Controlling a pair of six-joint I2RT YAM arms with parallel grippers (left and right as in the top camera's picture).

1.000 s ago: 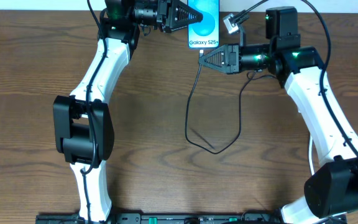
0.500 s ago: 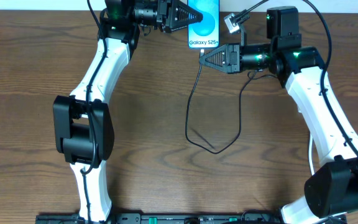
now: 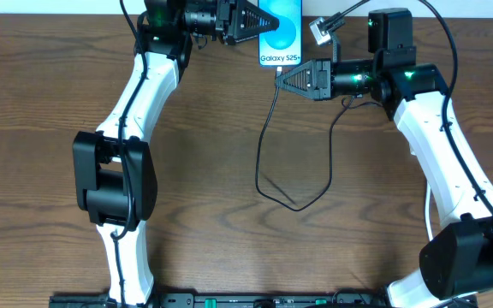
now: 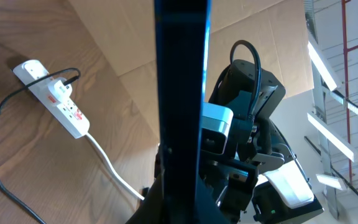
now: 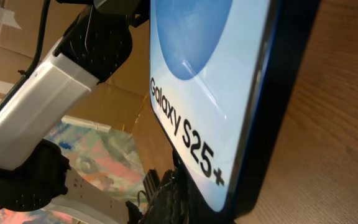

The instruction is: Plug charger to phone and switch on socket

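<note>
While the left end effector [image 3: 270, 24], at the top centre of the overhead frame, is clamped shut on the phone [image 3: 285, 38], the right end effector [image 3: 281, 79] just beneath it is pressed together on the tip of the charger [image 3: 258, 167], whose cable loops down over the worktop [image 3: 212, 128] to mid-frame. That tip sits right at the phone's lower edge, but I cannot tell whether it is seated, so I judge plugging is under way. The socket [image 4: 58, 99], upper left in the left wrist view, lies apart from both arms, and switching it on remains
</note>
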